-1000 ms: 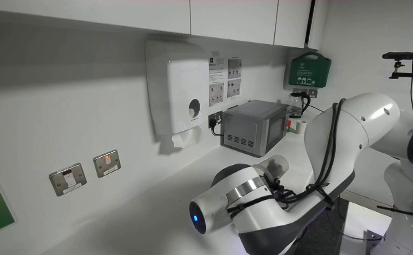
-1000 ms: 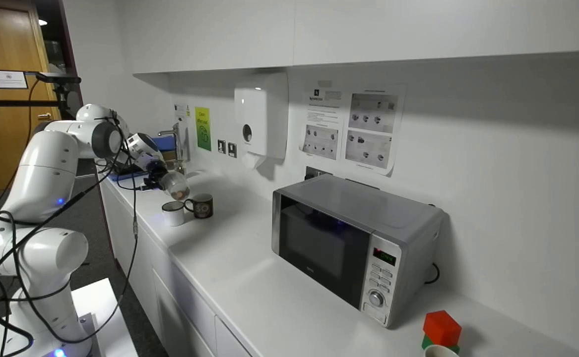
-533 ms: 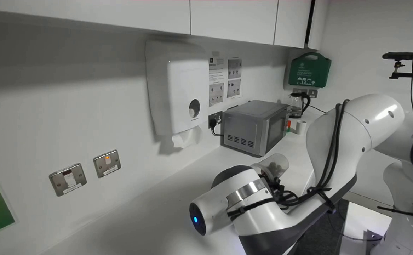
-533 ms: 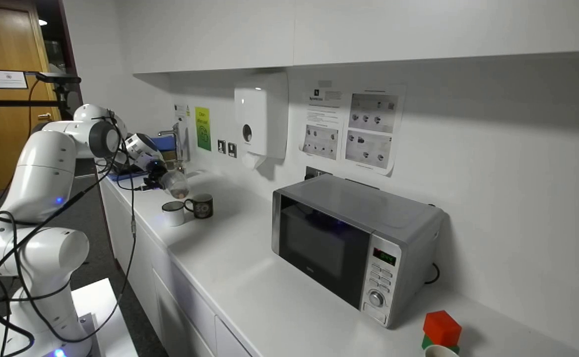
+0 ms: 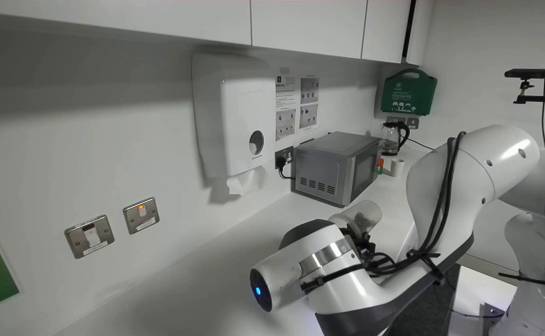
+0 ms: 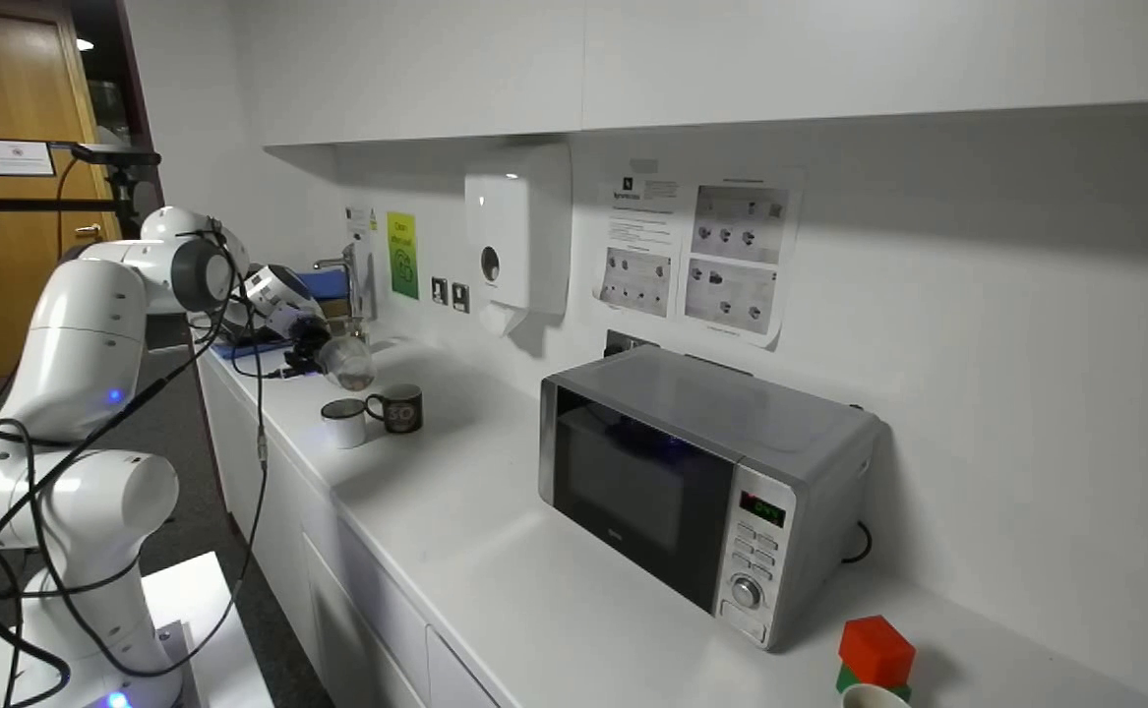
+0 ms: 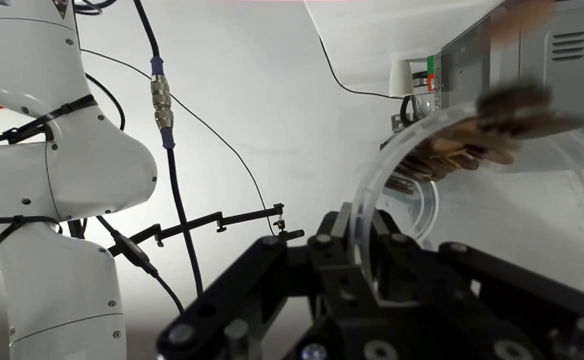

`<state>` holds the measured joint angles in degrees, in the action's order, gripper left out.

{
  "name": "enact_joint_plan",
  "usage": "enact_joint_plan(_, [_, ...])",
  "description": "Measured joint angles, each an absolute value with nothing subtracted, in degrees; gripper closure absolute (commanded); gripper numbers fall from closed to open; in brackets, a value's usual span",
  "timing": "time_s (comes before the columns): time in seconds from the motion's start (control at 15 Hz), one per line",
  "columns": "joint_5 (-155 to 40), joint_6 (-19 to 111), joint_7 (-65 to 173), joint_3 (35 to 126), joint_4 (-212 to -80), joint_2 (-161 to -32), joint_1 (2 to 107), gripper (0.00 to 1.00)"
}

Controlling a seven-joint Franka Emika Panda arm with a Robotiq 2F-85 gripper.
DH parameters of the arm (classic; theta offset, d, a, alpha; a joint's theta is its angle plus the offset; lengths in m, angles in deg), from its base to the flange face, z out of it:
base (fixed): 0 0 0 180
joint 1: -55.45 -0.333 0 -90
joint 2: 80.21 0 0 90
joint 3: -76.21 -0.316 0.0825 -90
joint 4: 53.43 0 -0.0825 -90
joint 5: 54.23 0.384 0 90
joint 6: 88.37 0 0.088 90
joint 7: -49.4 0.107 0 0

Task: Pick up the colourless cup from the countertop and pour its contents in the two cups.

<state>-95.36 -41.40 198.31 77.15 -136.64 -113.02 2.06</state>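
Observation:
The colourless cup [image 5: 364,214] is transparent and tilted far over above the white countertop [image 6: 475,492]. My gripper [image 7: 364,222] is shut on its rim. The gripper [image 6: 308,354] and the cup [image 6: 347,364] also show in an exterior view, just behind the two cups. In the wrist view, brown pieces [image 7: 437,157] lie inside the cup, and several blurred ones are at and beyond its rim. The white mug [image 6: 344,429] and the dark mug [image 6: 402,409] stand upright side by side. Both mugs are out of view in the wrist view and hidden in an exterior view.
A grey microwave [image 6: 652,472] stands further along the countertop. Beyond it are a red block [image 6: 876,651] on a green one, another white mug [image 5: 397,168] and a kettle [image 5: 392,140]. A towel dispenser [image 5: 249,116] hangs on the wall under the upper cabinets.
The arm's elbow has shifted right in an exterior view. The cup has moved and tilted slightly, and fewer brown pieces show through its wall. The mugs have not moved.

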Motion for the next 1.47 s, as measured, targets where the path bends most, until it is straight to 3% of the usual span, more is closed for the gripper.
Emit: enact_joint_plan(1.47, [-95.4,-41.4,198.3,79.1,-136.6,-113.9,0.5,0.98])
